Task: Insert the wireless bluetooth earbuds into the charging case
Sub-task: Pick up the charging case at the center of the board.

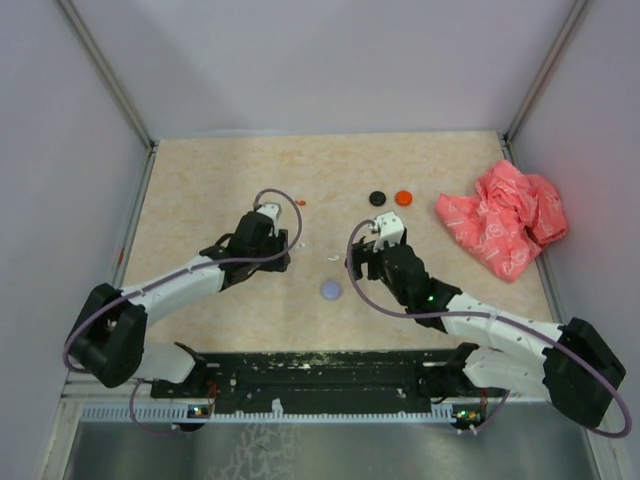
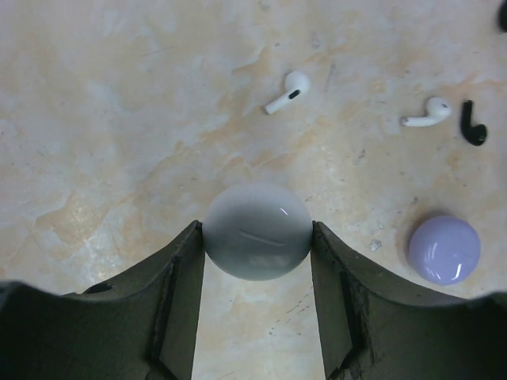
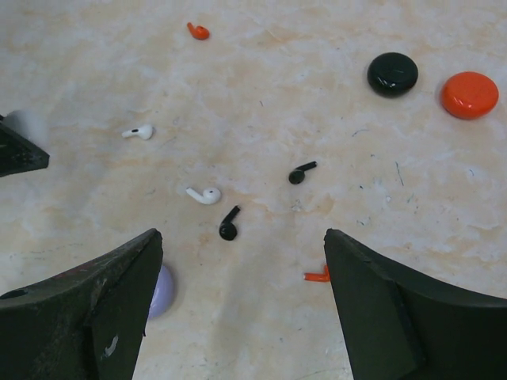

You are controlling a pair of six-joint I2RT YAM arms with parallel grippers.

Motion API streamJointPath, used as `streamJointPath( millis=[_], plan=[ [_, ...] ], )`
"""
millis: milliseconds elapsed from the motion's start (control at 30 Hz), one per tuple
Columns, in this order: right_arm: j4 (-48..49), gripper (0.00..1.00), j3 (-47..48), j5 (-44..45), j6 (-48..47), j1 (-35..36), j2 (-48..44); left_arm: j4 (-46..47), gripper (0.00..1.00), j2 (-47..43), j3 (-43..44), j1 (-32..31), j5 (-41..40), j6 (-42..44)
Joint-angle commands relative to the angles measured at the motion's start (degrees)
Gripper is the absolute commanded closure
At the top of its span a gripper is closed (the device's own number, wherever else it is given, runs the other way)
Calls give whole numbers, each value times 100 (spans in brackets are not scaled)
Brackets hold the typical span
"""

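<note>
You have a beige table [image 1: 200,180], marbled with orange veining. White earbuds [image 3: 204,195], black earbuds [image 3: 228,229], orange-red earbuds [image 3: 198,32] noted. Also a white disc [image 2: 256,231], lilac disc [image 2: 444,249], black disc [image 3: 392,74], orange-red disc [image 3: 470,94]. Bag [image 1: 500,215] — pink-red, white print.

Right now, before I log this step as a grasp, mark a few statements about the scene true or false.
1. The left gripper is shut on the white round case. True.
2. The right gripper holds a black earbud. False: it is open; the earbud lies on the table.
3. The orange case lies next to the black case. True.
4. The pink bag lies on the left arm's side. False: on the right arm's side.
</note>
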Motion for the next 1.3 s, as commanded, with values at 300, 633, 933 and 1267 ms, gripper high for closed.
streamJointPath(
  millis=[300, 633, 933, 1267],
  plan=[
    [-1373, 18, 1547, -1696, 672, -202, 94, 3687, 54, -1327, -1943, -1022, -15, 1359],
    [-1892, 28, 2436, -2868, 1106, -299, 650, 4909, 50, -1745, -2571, -1452, 509, 2455],
    [-2066, 33, 2931, -3412, 1236, -303, 1208, 5659, 55, -1853, -2807, -1706, 947, 3366],
    [-2079, 45, 3158, -4110, 1288, -292, 1717, 5780, 55, -1850, -2764, -1770, 1022, 3612]
  ],
)
